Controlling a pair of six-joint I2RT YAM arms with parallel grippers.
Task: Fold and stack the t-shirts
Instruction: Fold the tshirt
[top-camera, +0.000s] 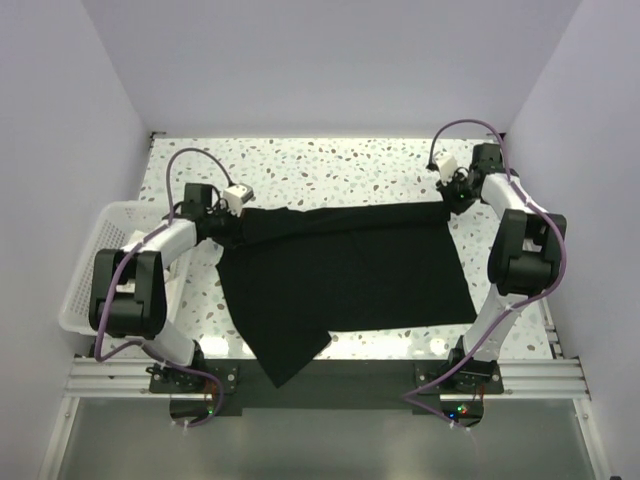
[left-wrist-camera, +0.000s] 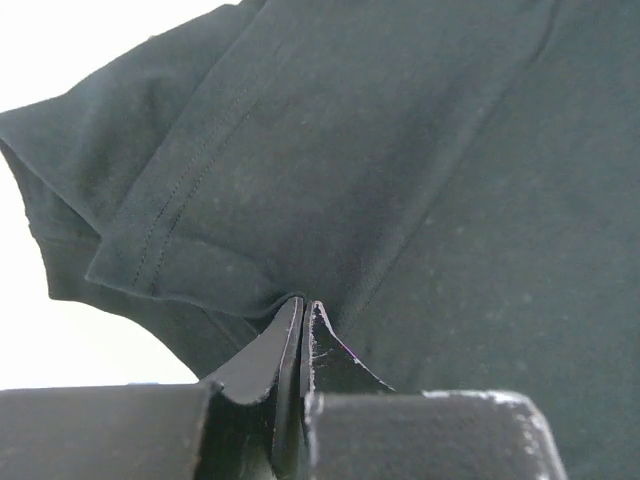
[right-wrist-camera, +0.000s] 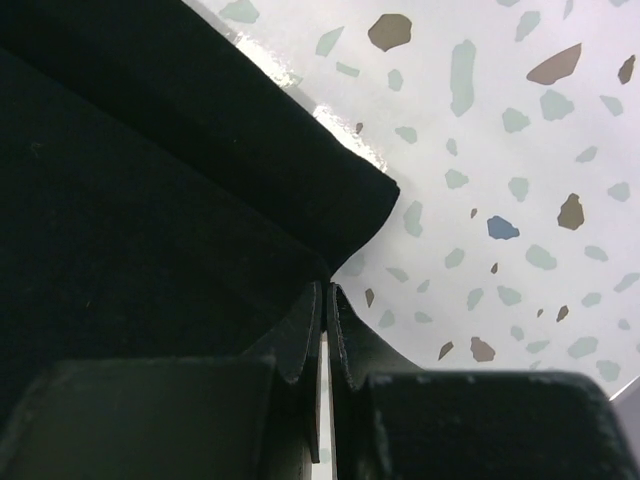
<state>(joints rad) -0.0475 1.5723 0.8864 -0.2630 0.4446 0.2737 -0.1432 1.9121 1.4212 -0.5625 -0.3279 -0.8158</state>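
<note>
Top external view showed the black t-shirt (top-camera: 350, 270) lying flat on the speckled table (top-camera: 330, 165), its long axis running left to right. The left gripper (top-camera: 222, 225) was at its far-left corner and the right gripper (top-camera: 450, 200) at its far-right corner (each arm nearest its own end). Left wrist view had the jaws pressed together, pinching cloth just beside the short sleeve (left-wrist-camera: 90, 180), with the shirt stretching away ahead. Right wrist view likewise had the jaws closed on a folded edge, with the bulk to their left and bare table to their right.

Lab booth (white walls (top-camera: 330, 60), terrazzo table (top-camera: 330, 170)).
</note>
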